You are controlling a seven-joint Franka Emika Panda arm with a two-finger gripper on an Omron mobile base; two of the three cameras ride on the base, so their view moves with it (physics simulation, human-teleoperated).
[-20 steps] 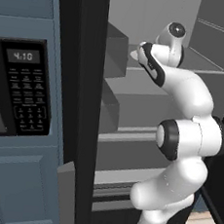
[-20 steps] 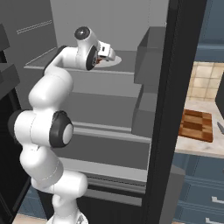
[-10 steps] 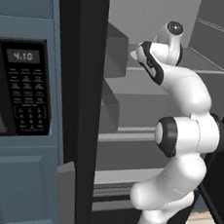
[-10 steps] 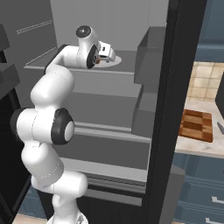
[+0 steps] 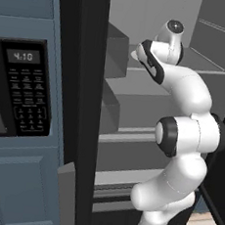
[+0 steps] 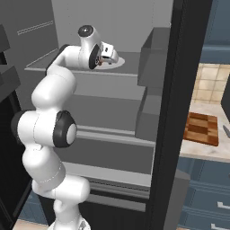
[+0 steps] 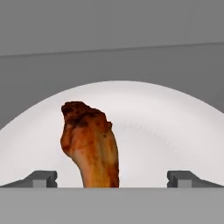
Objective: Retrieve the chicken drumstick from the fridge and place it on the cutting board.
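Directly ahead of my gripper [image 7: 112,180] lies the chicken drumstick [image 7: 90,144], resting on a white plate [image 7: 175,131] that sits on an upper shelf [image 6: 130,69] inside the fridge [image 6: 164,112]. My jaws stand fully apart and hold nothing; the two finger tips [image 7: 41,178] rise at either side of the hand view, with the drumstick between them but nearer the left-hand tip.

Long axis: in the hand view the drumstick runs from the lower edge, between the finger tips, up and slightly to the left, ending in its thick, dark, lumpy end. The axis therefore points roughly away from me, along my line of approach, and crosswise to the line joining the finger tips. Judgement: a closing stroke would bear on the drumstick's narrow sides, which suits the grasp, but the hand should shift a little toward the left-hand tip first so the meat is centred.

Containers: the plate carries the drumstick alone; nothing else is visible on it. Grey door bins [image 6: 152,58] stand to the side, and I cannot tell what is in them.

Beyond the open fridge door, the cutting board [image 6: 202,129] lies on the counter [image 6: 197,152], well apart from the gripper. Judgement: retrieval is not yet done; the grasp comes next.
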